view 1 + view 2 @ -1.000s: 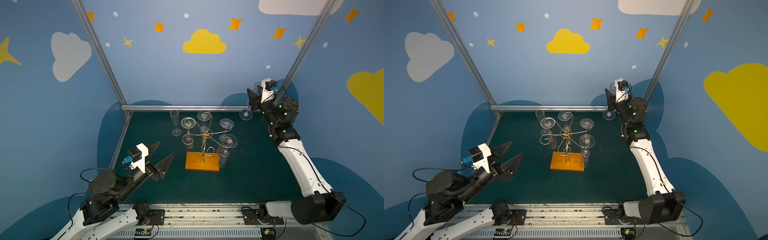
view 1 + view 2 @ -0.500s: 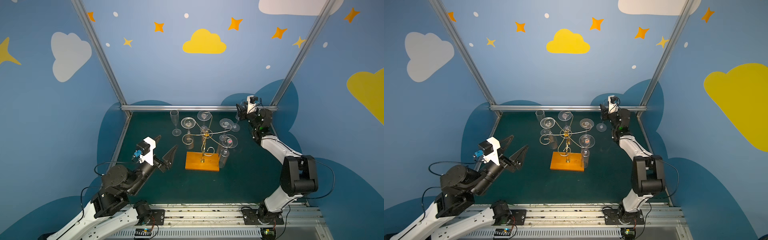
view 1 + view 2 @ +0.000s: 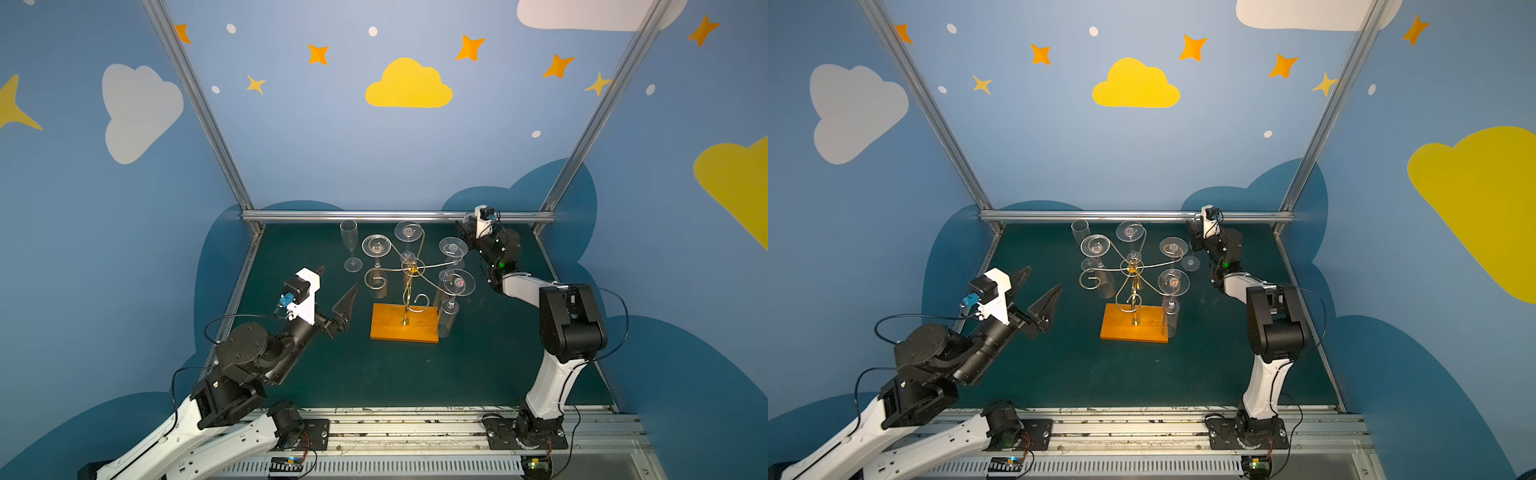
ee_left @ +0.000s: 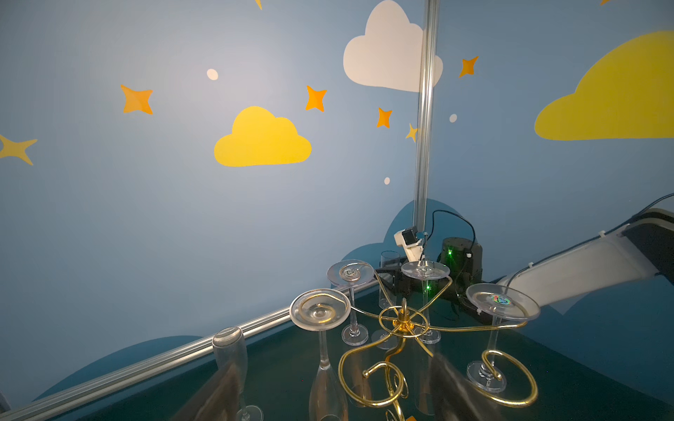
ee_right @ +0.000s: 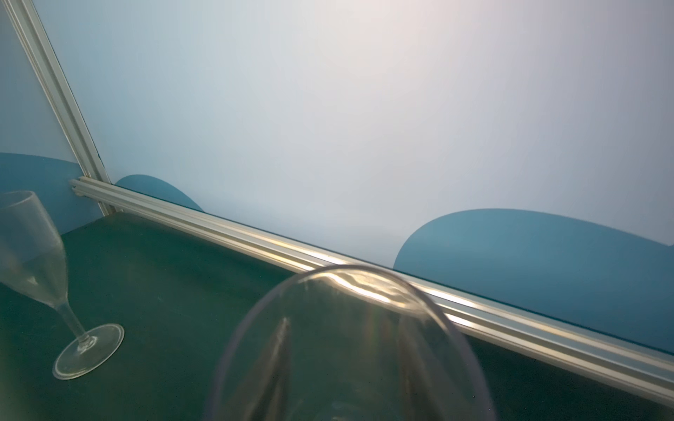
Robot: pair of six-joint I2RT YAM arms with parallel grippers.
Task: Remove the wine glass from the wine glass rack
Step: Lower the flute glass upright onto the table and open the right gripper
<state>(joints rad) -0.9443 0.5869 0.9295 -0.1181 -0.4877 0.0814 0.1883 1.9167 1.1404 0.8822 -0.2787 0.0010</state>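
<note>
Right claw (image 3: 462, 227) with wine glass (image 5: 328, 310), lower.

walls (image 3: 332, 158): blue, clouds and stars | floor (image 3: 415, 374): dark green mat | frame (image 3: 395, 216): aluminium posts

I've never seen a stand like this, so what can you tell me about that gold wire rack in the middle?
The rack is thin, shiny gold wire: curved arms ending in spiral curls fan out from a hub atop an upright post, set in a rectangular orange-brown wooden base. It stands upright in the middle of the dark green table. Four clear glasses hang upside down by their feet from four curls; the other two curls are empty.
</note>
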